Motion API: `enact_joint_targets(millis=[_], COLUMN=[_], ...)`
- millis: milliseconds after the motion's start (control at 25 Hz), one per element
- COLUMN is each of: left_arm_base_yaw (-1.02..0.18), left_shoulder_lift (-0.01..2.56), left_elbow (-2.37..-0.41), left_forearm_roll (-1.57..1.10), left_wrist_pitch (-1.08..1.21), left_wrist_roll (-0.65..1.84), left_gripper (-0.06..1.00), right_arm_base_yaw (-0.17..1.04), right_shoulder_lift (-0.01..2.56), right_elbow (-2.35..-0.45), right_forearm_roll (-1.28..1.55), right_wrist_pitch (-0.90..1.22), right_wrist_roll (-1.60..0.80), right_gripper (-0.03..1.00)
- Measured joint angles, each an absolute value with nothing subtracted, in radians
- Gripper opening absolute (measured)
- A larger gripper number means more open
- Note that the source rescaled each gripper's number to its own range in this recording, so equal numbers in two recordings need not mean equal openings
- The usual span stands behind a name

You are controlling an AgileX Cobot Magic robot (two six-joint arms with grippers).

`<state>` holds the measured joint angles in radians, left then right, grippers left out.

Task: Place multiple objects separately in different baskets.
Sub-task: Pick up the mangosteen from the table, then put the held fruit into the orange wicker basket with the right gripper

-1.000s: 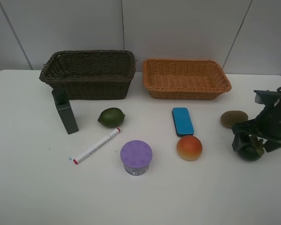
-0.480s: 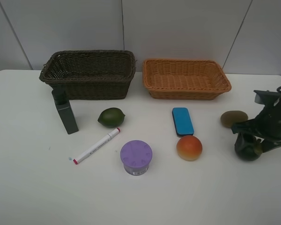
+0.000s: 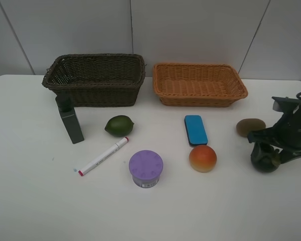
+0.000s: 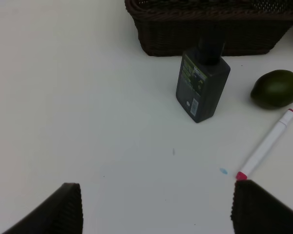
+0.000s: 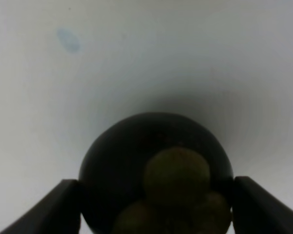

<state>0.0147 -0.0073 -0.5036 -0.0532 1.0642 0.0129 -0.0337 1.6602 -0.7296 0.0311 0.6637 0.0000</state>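
the right pincer (image 3: 266, 154) squeezes the dark mangosteen (image 3: 265, 164), with one finger pressed on each side of it. the fruit sits low by the white table (image 3: 30, 201), far out at the 3 o'clock edge of the high view. the pictures do not show if it is off the table.

the brown kiwi (image 3: 250, 127) lies near it, at 11 o'clock from it. the orange-red peach (image 3: 202, 158) lies at 9 o'clock from the mangosteen. the blue eraser (image 3: 195, 130) is just beside the peach, at 12 o'clock from it.

the left pincer (image 4: 161, 214) is wide apart and holds nothing. in front of it stand the dark green bottle (image 4: 202, 83), the green lime (image 4: 276, 88) and the white red-tipped marker (image 4: 266, 146).

the purple-lidded jar (image 3: 146, 168) sits in the middle of the table, at 4 o'clock from the marker.

the dark brown basket (image 3: 100, 95) and the light orange-tan basket (image 3: 200, 99) stand side by side at the 12 o'clock edge of the table. the dark one is at 9 o'clock from the light one. the bottle stands upright right by the dark basket.
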Motion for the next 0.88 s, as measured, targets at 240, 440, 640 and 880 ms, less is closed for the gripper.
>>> enact_joint_targets(millis=[240, 440, 640, 880], left_arm_base_yaw=[0.015, 0.015, 0.015, 0.015], left_shoulder_lift=[-0.007, -0.007, -0.007, -0.007], left_elbow=[-0.504, -0.504, -0.504, -0.504], left_forearm_roll=[-0.053, -0.053, -0.053, -0.053], left_wrist_pitch=[1.064, 1.064, 1.064, 1.064], left_wrist_roll=[0.013, 0.013, 0.013, 0.013], left_gripper=[0.82, 0.82, 0.82, 0.82], right_arm_base_yaw=[-0.034, -0.034, -0.034, -0.034], right_shoulder_lift=[1.66, 1.661, 1.661, 1.662], right_elbow=[-0.744, -0.853, -1.02, -1.236], right_forearm_roll=[0.031, 0.031, 0.031, 0.029], right_wrist_pitch=[0.698, 0.861, 1.001, 1.042], right_wrist_roll=[0.0, 0.006, 0.006, 0.006], right_gripper=[0.39, 0.39, 0.39, 0.39])
